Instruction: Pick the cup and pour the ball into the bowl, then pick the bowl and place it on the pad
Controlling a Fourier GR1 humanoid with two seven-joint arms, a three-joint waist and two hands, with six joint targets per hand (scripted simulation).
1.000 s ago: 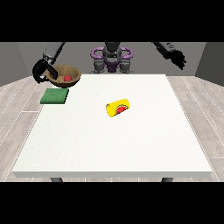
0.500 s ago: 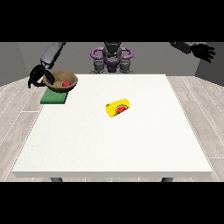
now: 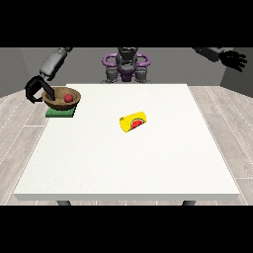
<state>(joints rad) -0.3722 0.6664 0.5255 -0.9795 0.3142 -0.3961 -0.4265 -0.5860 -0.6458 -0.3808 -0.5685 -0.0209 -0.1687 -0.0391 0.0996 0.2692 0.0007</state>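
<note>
The bowl (image 3: 62,97) sits on the green pad (image 3: 60,112) at the far corner of the white surface (image 3: 128,163), with the red ball (image 3: 68,98) inside it, and the yellow cup (image 3: 134,122) lies tipped on its side near the middle, well apart. The hand at the view's left (image 3: 35,89) is at the bowl's outer rim, its fingers curled; whether they are clasping the rim I cannot tell. The hand at the view's right (image 3: 233,59) hangs off past the far edge with its fingers spread, holding nothing. The job looks nearly done, so the careful move, I'd say, is to let go cleanly: ease the fingers apart and draw away outward without nudging the rim, so the bowl stays square on the pad.
</note>
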